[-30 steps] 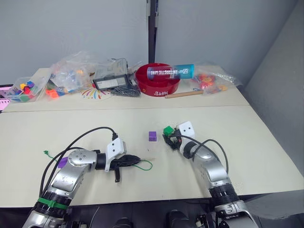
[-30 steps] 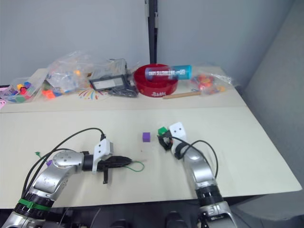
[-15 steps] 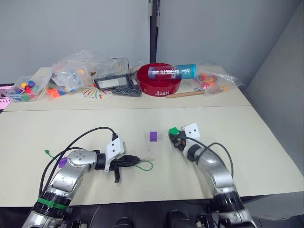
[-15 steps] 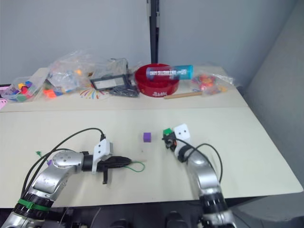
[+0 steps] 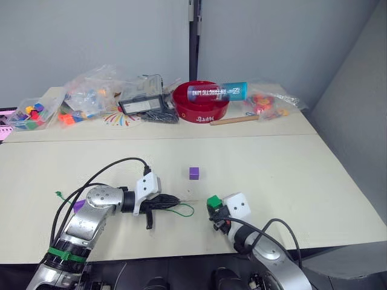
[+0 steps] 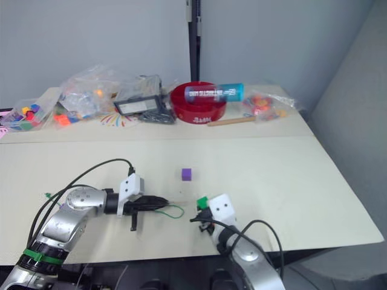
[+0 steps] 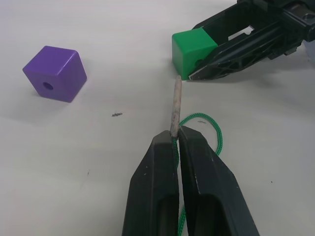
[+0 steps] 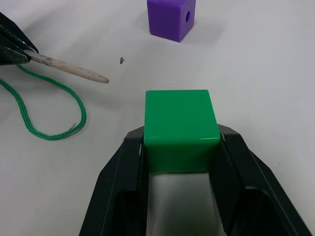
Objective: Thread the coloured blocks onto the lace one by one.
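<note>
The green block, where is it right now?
The green block sits clamped in the right gripper near the table's front edge, just right of the lace tip held by the left gripper.

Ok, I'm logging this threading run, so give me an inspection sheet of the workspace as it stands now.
Surface: pale table, a small dark speck on it.
Job's things: green block; purple block loose; lace, tip aimed near the green block.
Clutter: red bowl, tube, toy bags at the far edge.
Grippers: left tool shut on lace; right tool shut on green block.
Cables: black cable on left arm.
Surroundings: grey wall.
</note>
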Motion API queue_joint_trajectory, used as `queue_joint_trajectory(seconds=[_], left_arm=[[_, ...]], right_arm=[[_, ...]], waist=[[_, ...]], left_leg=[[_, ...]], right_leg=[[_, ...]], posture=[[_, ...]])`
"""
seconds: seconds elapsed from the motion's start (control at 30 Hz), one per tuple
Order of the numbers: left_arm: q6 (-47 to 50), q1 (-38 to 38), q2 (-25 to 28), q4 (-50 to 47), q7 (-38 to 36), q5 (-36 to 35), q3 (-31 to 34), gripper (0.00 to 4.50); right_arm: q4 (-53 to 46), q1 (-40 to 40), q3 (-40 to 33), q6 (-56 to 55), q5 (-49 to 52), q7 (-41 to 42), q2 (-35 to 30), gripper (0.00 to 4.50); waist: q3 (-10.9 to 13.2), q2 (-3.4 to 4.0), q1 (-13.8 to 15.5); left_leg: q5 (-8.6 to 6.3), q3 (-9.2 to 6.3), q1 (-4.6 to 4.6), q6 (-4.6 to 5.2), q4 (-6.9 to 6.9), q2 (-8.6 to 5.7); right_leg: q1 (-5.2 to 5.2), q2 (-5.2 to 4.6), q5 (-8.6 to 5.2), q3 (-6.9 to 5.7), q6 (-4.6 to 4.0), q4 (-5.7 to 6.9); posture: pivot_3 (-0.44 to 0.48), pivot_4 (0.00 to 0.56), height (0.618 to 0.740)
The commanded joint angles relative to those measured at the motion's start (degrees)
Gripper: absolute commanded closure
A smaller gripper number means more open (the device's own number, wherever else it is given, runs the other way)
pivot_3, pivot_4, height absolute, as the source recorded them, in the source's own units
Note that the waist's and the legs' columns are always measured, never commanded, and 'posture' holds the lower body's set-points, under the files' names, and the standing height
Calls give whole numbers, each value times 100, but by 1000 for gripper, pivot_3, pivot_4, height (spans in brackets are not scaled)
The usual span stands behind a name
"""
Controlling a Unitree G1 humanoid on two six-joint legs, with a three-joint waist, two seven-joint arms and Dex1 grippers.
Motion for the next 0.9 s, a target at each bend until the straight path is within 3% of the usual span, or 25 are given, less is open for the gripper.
queue_joint_trajectory(seconds=[0.03,0.07,0.3,0.53,0.73,0.9], left_arm=[[-34,-77,47,-132,-58,-65,31,4500],[-28,-83,48,-132,-61,-61,31,4500],[29,-93,81,-138,-99,-79,54,4500],[85,-124,93,-164,-105,-105,60,4500],[93,-199,99,-132,-138,-101,33,4500],[174,-121,150,-342,-147,-145,44,4500]], right_arm=[[11,108,33,420,168,54,32,2834],[-29,108,6,438,219,90,27,2301],[-621,-62,-653,498,839,727,-415,39],[-583,-859,-1341,278,1961,2759,-2077,39],[1038,-2253,-812,-884,1924,5086,-3317,39],[3041,-3616,33,-2540,1115,6337,-3264,39]], waist=[[-1,-1,6],[-1,-2,8],[-1,-2,40],[1,-3,36],[2,-4,30],[2,-3,3]], left_leg=[[0,-1,0,0,-1,0],[0,-1,0,0,-1,1],[0,-1,-5,0,0,-1],[0,2,-4,1,2,-1],[0,2,-3,1,4,-3],[-1,4,-3,2,3,-2]], right_leg=[[0,0,0,0,0,-2],[1,0,1,-1,0,-3],[2,-2,3,-1,4,-10],[4,0,6,1,9,-15],[10,0,7,0,9,-18],[8,0,8,1,8,-18]], posture=[[0,150,740],[0,150,740],[0,150,740],[0,150,740],[0,150,740],[0,150,740]])
